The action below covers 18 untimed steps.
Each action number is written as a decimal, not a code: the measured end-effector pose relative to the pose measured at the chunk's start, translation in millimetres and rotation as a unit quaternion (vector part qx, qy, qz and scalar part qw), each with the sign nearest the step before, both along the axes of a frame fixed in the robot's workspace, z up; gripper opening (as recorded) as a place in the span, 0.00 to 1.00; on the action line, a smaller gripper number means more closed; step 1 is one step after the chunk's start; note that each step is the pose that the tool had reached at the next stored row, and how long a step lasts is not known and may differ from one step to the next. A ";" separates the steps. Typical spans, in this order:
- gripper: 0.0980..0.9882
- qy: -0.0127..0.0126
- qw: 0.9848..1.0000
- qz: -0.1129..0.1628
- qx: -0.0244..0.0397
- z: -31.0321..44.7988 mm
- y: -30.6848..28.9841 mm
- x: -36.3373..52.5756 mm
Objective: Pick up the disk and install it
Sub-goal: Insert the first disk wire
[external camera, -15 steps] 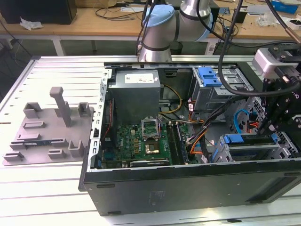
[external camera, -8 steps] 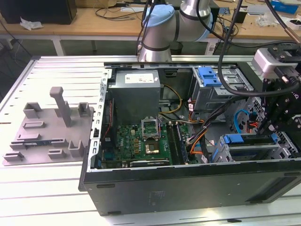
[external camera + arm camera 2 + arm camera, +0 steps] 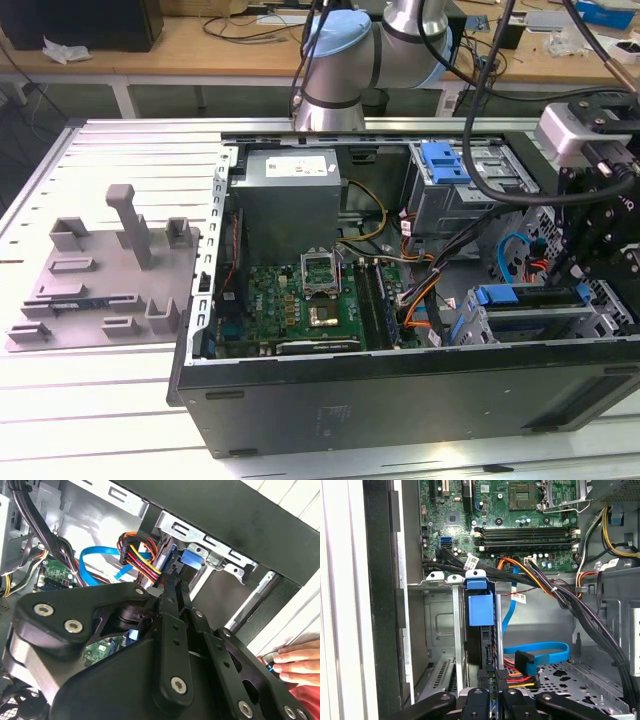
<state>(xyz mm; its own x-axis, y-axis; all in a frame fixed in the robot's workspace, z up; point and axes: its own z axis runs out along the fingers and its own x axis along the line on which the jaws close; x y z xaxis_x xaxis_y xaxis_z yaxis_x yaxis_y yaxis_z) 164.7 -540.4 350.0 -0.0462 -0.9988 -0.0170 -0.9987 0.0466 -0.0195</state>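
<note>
The pincer is drawn narrow, its 2 black fingers almost parallel and just above the near end of the disk. The disk stands on edge in a slot of the grey metal cage, its blue frame facing the circuit board. Just beside the fingers, a plug with red, yellow and orange wires lies on the cage floor, and a flat blue cable loops next to it. In the exterior view the cage sits at the right end of the open computer case, which lies on a white slatted table. A person's hand rests at the edge of the table. A grey holder plate lies right beside the case, toward the exterior view's left.
</note>
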 end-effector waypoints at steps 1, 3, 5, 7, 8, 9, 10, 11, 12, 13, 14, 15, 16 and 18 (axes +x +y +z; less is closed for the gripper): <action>0.07 0.000 1.000 0.000 0.000 -0.1 0.3 0.0; 0.07 0.000 1.000 -0.001 0.000 -0.3 1.2 0.0; 0.07 0.000 1.000 -0.001 0.000 -0.5 1.9 0.0; 0.07 0.000 1.000 -0.001 0.000 -0.5 2.0 0.0; 0.07 0.000 1.000 -0.001 0.000 -0.6 2.0 0.0; 0.07 0.000 1.000 -0.002 0.000 -0.6 2.1 0.0; 0.07 0.000 1.000 -0.002 0.000 -0.6 2.1 0.0; 0.07 0.000 1.000 -0.002 0.000 -0.7 2.1 0.0; 0.07 0.000 1.000 -0.002 0.000 -0.7 2.1 0.0; 0.07 0.000 1.000 -0.002 0.000 -0.8 2.1 0.0; 0.07 0.000 1.000 -0.003 0.000 -0.9 2.1 0.0; 0.07 0.000 1.000 -0.003 0.000 -0.9 2.1 0.0; 0.07 0.000 1.000 -0.003 0.000 -0.9 2.1 0.0; 0.07 0.000 1.000 -0.004 0.000 -0.9 2.1 0.0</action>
